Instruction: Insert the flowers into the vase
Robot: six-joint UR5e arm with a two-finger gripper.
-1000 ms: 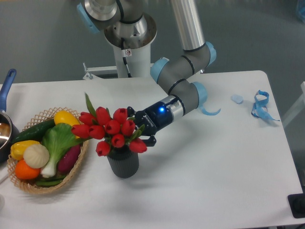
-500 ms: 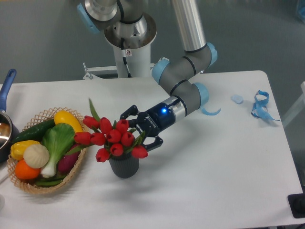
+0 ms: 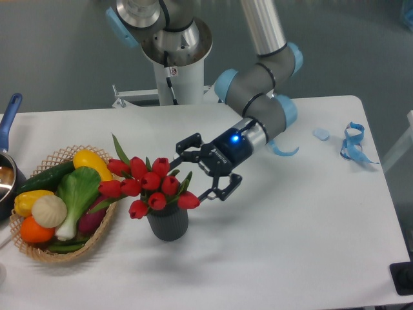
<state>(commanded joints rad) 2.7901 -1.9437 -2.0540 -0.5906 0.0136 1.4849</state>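
Where the tool (image 3: 197,174) was closed around the flowers (image 3: 147,186) a second ago, it now stands drawn back to the right of the vase (image 3: 168,222), its two dark fingers (image 3: 188,143) spread wide and holding nothing. Half a second ago those fingers were already parted but sat close against the blooms; now the upper one reaches toward the topmost tulips and the lower one ends just beside the rightmost bloom, and whether it touches it cannot be told. The arm's wrist has shifted to the right of the vase as well.

The flowers sit in the vase, their red heads fanning out to the left over its mouth and spreading wider than it. The bunch has settled lower than a second ago and leans left, with one long green leaf (image 3: 119,148) sticking up above the blooms. The vase itself stands upright on the white table (image 3: 290,245), in the same spot as before.

Left of the vase, and very close to it, is a woven basket (image 3: 108,218) filled with produce: a green leafy vegetable, yellow, orange and purple pieces and a pale round one. The leftmost tulips overhang the basket's near rim. Farther left of the vase, at the table's edge, a pot (image 3: 8,174) with a blue handle is partly in view. Well to the right of the vase lie a blue ribbon (image 3: 353,143) and a small pale object (image 3: 321,134), untouched.
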